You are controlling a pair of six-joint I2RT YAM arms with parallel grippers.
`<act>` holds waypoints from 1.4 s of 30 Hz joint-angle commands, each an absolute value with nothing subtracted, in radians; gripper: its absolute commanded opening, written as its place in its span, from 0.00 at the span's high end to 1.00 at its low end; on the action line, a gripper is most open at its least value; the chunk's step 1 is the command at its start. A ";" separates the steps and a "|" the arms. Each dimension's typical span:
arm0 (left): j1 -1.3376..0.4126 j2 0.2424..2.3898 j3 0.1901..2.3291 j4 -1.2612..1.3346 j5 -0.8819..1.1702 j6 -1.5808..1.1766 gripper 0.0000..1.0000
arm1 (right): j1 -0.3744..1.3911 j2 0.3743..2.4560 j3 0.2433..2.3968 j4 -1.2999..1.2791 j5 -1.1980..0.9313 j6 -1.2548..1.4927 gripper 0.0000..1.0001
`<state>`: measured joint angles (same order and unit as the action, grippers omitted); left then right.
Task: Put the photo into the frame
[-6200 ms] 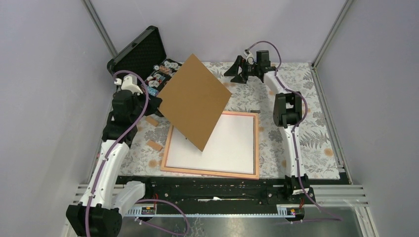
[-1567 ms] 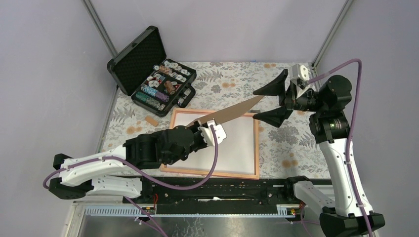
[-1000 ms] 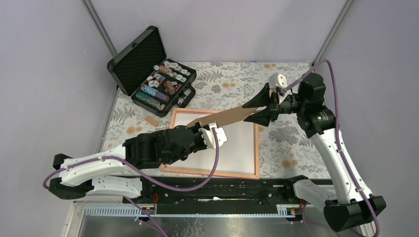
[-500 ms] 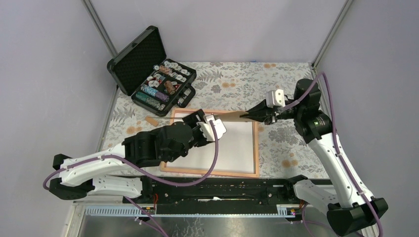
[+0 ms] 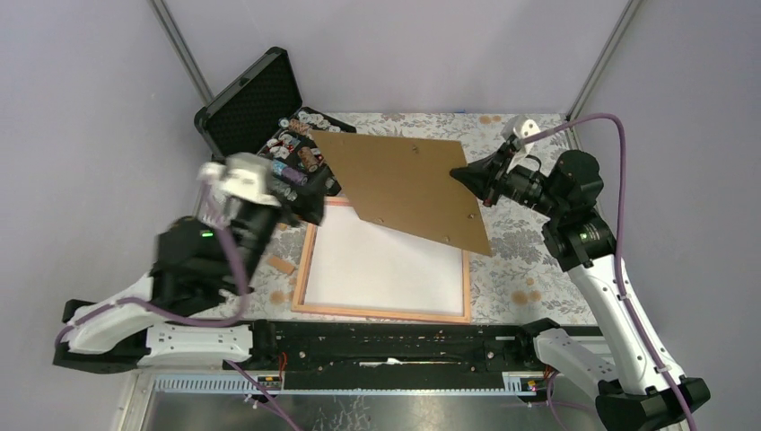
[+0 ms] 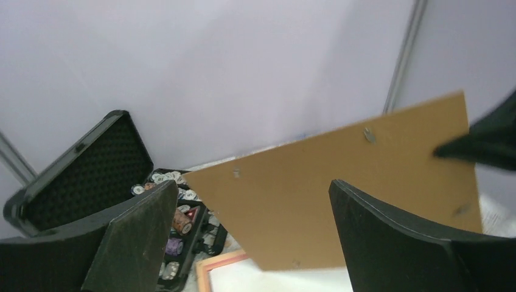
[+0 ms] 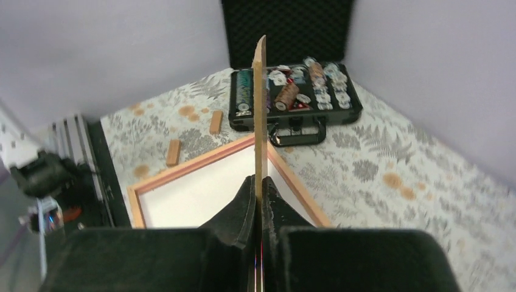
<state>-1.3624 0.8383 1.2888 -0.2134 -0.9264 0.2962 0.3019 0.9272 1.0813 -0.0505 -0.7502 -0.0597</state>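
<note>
The frame, with a thin pinkish-orange border, lies flat on the table. The photo fills it, plain white side up. A brown backing board hangs tilted above the frame's far edge. My right gripper is shut on the board's right edge. In the right wrist view the board stands edge-on between the closed fingers, above the frame. My left gripper is open and empty, raised left of the board. Its wrist view shows the board beyond the spread fingers.
An open black foam-lined case of poker chips sits at the back left, close to the board's left corner. A small wooden block lies left of the frame, and the right wrist view shows two blocks. Purple walls close in the table.
The left gripper let go of the board, opened wide and drew back up and to the left. The right gripper shut on the board's right edge and took it over from the left gripper.
</note>
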 commanded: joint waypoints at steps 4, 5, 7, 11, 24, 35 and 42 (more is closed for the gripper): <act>-1.364 0.676 1.169 0.151 -1.114 0.336 0.02 | 0.300 0.900 1.175 -0.074 -0.407 0.503 1.00; -1.364 0.679 1.158 0.170 -1.125 0.354 0.01 | 0.301 0.910 1.207 -0.099 -0.385 0.541 1.00; -1.364 0.698 1.170 0.151 -1.136 0.358 0.01 | 0.301 0.956 1.292 -0.182 -0.372 0.592 1.00; -1.364 0.740 1.164 0.138 -1.200 0.359 0.02 | 0.290 1.025 1.345 -0.206 -0.419 0.692 1.00; -1.361 0.922 1.169 0.177 -1.176 0.408 0.01 | 0.056 1.121 1.014 0.194 -0.837 1.118 1.00; -0.876 1.030 1.353 -0.389 -0.616 -0.089 0.01 | 0.038 1.195 0.754 0.452 -0.968 1.215 1.00; -0.742 1.080 1.305 -0.397 -0.504 -0.109 0.01 | 0.038 1.245 0.718 0.455 -0.995 1.154 1.00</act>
